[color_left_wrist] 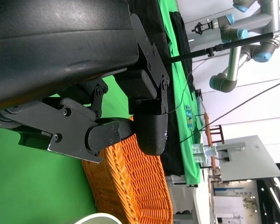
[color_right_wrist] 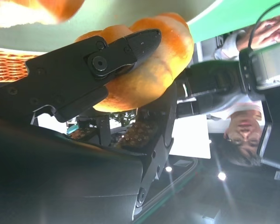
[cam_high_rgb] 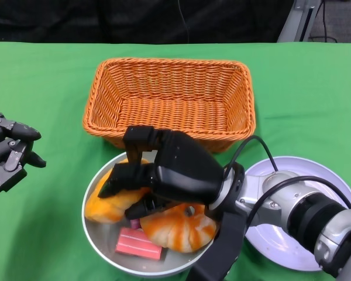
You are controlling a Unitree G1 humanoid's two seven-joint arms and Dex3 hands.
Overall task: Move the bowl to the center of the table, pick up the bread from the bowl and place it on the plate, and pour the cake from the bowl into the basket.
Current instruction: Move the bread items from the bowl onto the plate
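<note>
The grey bowl [cam_high_rgb: 100, 235] stands at the near middle of the green table, just in front of the basket. It holds an orange bread [cam_high_rgb: 105, 206], a striped orange-and-white bun [cam_high_rgb: 178, 229] and a pink cake slab [cam_high_rgb: 139, 243]. My right hand [cam_high_rgb: 164, 170] reaches into the bowl from the right. Its fingers lie over the orange bread and the thumb sits beneath it. The right wrist view shows the bread [color_right_wrist: 154, 70] pinched between the black fingers [color_right_wrist: 107, 60]. My left hand [cam_high_rgb: 9, 155] hovers at the left edge, fingers closed and holding nothing.
The woven orange basket [cam_high_rgb: 169, 61] stands behind the bowl, touching or nearly touching its rim. A white plate [cam_high_rgb: 316, 170] lies to the right, partly under my right forearm. A person [color_right_wrist: 245, 130] shows beside the table in the right wrist view.
</note>
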